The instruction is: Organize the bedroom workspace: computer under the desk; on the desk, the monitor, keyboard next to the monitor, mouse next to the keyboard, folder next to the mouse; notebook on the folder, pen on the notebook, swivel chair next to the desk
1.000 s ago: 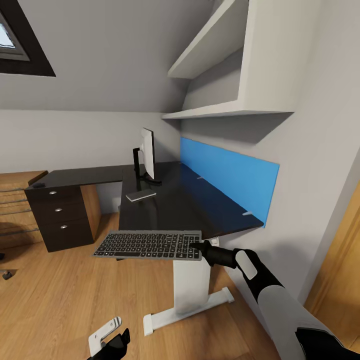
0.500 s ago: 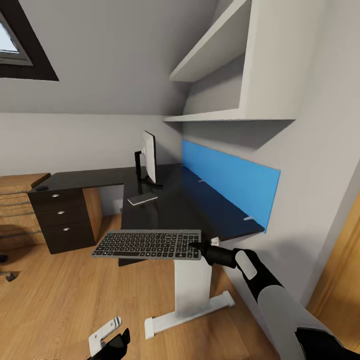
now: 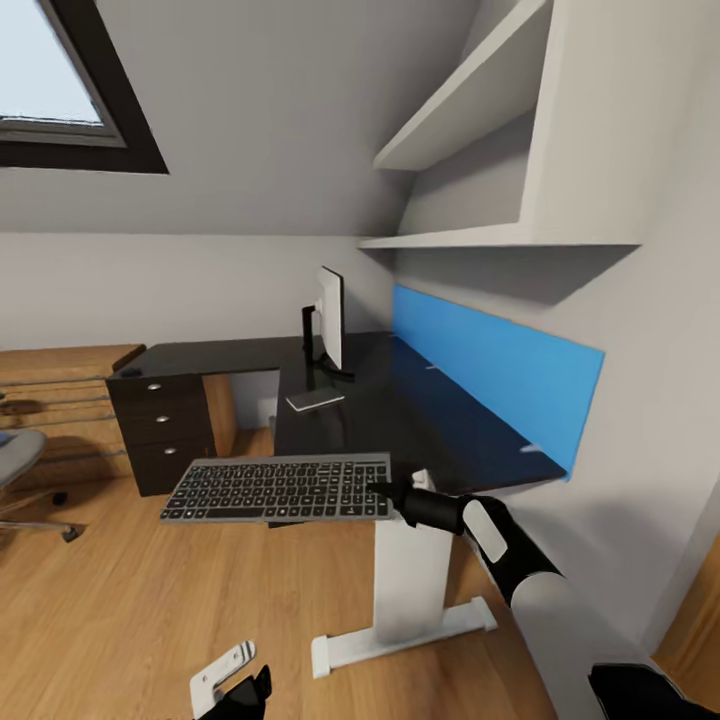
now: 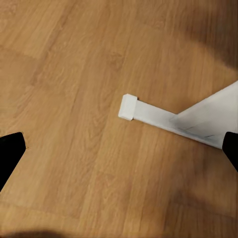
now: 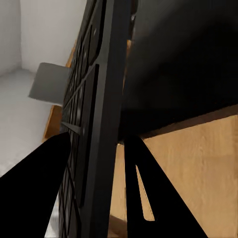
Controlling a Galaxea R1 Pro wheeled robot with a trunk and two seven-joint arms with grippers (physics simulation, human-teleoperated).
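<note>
We see the keyboard (image 3: 278, 488) held level in the air, in front of the near end of the bench (image 3: 400, 420) and above the level of its top, over the wood floor (image 3: 120, 600). The right gripper (image 3: 383, 491) pinches its right end, jaws clenched on the edge. In the right wrist view the keyboard (image 5: 91, 124) runs edge-on away from the camera, with one dark finger (image 5: 29, 193) on the key side and the other against its underside; the black bench top fills the space behind.

Further back on the bench stands the monitor (image 3: 331, 318), seen nearly side-on, white back toward us, on its black stand. Just before the stand lies a small flat grey thing (image 3: 315, 400), too small for us to name. A blue panel (image 3: 490, 372) lines the wall along the bench, with white shelves (image 3: 470, 170) above. The drawer unit (image 3: 160, 430) sits under the far arm of the bench. At the head view's left edge a grey chair (image 3: 18, 465) is cut off, only part of the seat and base showing.

The left gripper (image 3: 232, 685) hangs low, cut by the frame. The left wrist view looks down on the floor and a white bench foot (image 4: 163, 116), with the two fingertips (image 4: 11, 148) at opposite edges, jaws released and spread wide, holding nothing.
</note>
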